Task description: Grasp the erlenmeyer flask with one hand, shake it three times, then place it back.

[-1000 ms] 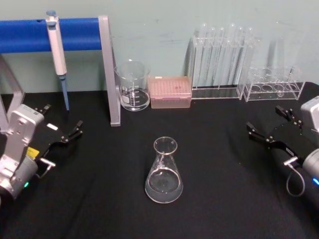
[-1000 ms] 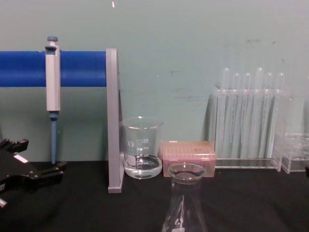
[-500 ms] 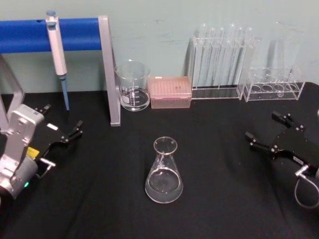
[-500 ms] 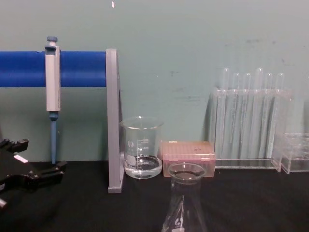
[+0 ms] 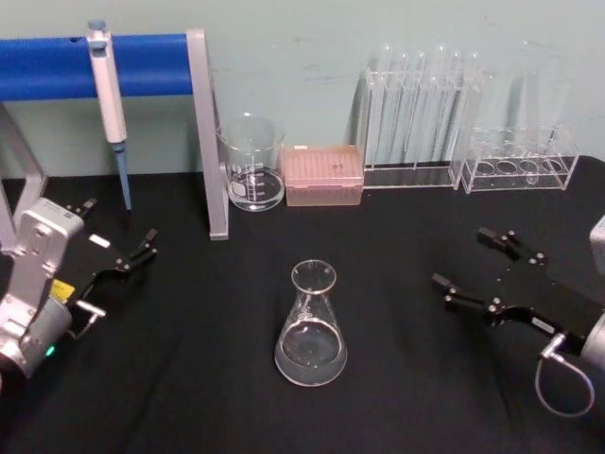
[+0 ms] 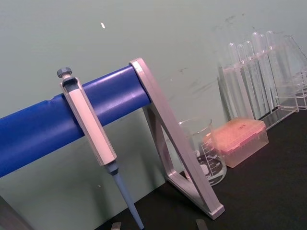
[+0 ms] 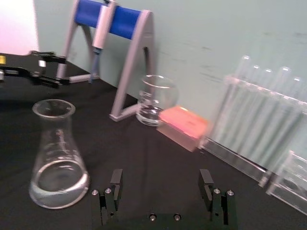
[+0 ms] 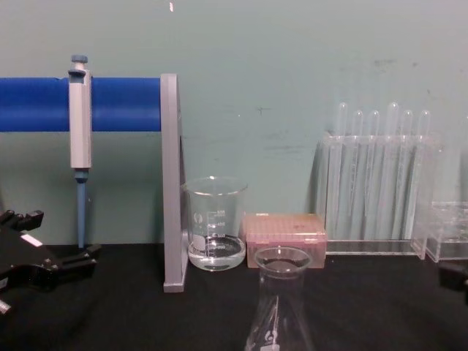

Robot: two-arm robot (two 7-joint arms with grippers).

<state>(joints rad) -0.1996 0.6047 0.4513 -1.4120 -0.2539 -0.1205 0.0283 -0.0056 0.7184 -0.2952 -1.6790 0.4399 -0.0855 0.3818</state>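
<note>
one arm at work: my right gripper [image 5: 465,257], jaws apart, sits right of the erlenmeyer flask [image 5: 310,326] in the near middle. approach step, i judge; next, straddle its neck. left gripper [image 5: 118,227] parked left, jaws spread.

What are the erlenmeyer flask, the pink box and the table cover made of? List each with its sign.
The erlenmeyer flask: clear glass, glossy, judging by its see-through walls and shiny rim. The pink box: probably translucent plastic, with a frosted look. The table cover: likely matte black cloth, since no glare shows.
</note>
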